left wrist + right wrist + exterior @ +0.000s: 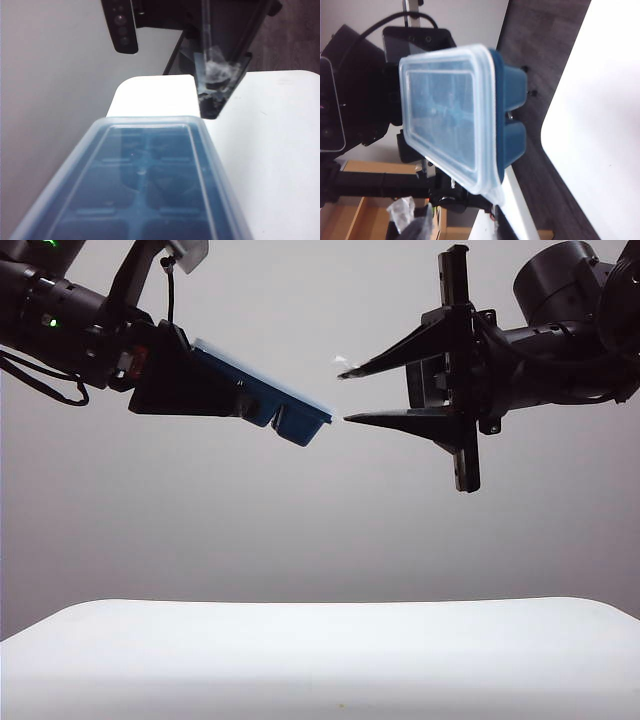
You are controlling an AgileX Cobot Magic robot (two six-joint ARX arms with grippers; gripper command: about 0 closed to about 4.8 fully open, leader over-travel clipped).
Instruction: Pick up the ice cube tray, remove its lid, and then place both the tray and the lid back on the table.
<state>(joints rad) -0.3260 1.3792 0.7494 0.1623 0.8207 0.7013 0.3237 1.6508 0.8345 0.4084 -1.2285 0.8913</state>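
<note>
Aloft, both arms well above the bench; notes follow.

Left claw (215,390): mine, raised at the left of the exterior view, clamped on one end of the ice cube tray; one finger plainly visible in front of the tray body.

Ice cube tray (290,418): dark navy-blue, held in the air, tilted so its free end dips toward the middle of the scene. Square compartments show through the cover in the left wrist view (140,200); the rounded cup bottoms show in the right wrist view (512,115).

Lid (447,115): frosted clear plastic, seated on the tray, its rim overhanging the tray's edge. Small corner tab sticks out at one corner. In the exterior view it is a thin pale line along the tray's upper face (265,375).

Right claw (346,395): mine, raised at the right, pointing level at the tray's free end. Jaws parted, one finger above the other, nothing between them. Tips just beside the tray's end, not touching it.

Bench (320,660): white, rounded corners, well below both claws.
</note>
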